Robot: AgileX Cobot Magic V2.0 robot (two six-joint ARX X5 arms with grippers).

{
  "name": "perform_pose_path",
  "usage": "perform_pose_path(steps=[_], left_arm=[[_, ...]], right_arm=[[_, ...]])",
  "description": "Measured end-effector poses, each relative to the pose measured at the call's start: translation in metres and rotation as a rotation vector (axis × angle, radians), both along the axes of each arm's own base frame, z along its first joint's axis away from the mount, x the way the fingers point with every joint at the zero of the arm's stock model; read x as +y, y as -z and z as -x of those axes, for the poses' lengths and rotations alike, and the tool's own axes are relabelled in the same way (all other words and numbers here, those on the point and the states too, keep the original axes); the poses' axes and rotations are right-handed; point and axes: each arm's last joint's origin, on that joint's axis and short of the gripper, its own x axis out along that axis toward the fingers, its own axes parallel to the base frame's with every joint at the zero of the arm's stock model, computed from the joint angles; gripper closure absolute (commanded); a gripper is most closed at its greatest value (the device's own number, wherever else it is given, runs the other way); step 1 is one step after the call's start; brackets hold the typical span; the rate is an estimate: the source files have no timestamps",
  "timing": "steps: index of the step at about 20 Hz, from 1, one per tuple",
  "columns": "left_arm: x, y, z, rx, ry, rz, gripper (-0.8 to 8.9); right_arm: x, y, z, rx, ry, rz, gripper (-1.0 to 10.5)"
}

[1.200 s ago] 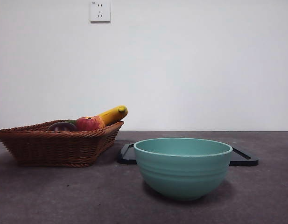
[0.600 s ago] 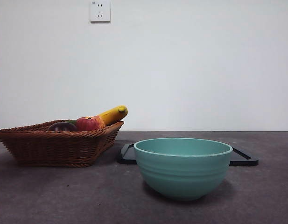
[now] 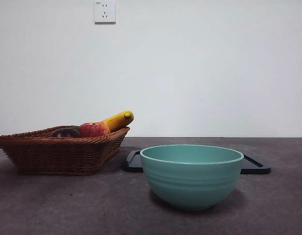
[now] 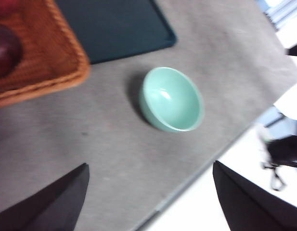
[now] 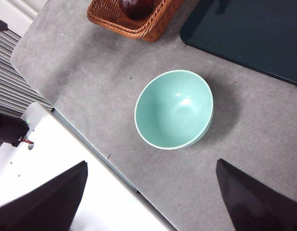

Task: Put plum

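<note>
Left gripper [image 4: 148, 202] and right gripper [image 5: 150, 197]: black, wedge-shaped jaws (matte, unmarked).

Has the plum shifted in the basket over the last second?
No. In the front view the plum sits in the same spot behind the wicker basket's rim, left of the apple, as before.

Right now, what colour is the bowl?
Pale mint green, inside and out; the bowl shows best in the right wrist view.

No readable text or labels anywhere. Wall socket [image 3: 104, 11] at 11 o'clock has a tiny dark mark, possibly lettering, too small to read.
</note>
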Motion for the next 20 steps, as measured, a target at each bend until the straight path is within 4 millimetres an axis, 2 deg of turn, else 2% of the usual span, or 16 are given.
perform_pose_path(steps=[6, 10, 15, 20], left_arm=[[0.0, 0.0, -0.013, -0.03, -0.066, -0.036, 3.98], [-0.004, -0.003, -0.036, -0.025, -0.129, -0.076, 3.99], [-0.015, -0.013, -0.081, -0.004, -0.163, -0.148, 3.99], [-0.032, -0.011, -0.13, 0.029, -0.215, -0.287, 4.04]], right_arm=[[0.0, 0.0, 0.0, 0.0, 0.0, 0.0, 5.1], [0.0, 0.0, 0.0, 0.0, 0.0, 0.0, 5.1], [0.0, 0.0, 0.0, 0.0, 0.0, 0.0, 5.1], [0.0, 0.0, 0.0, 0.0, 0.0, 0.0, 5.1]])
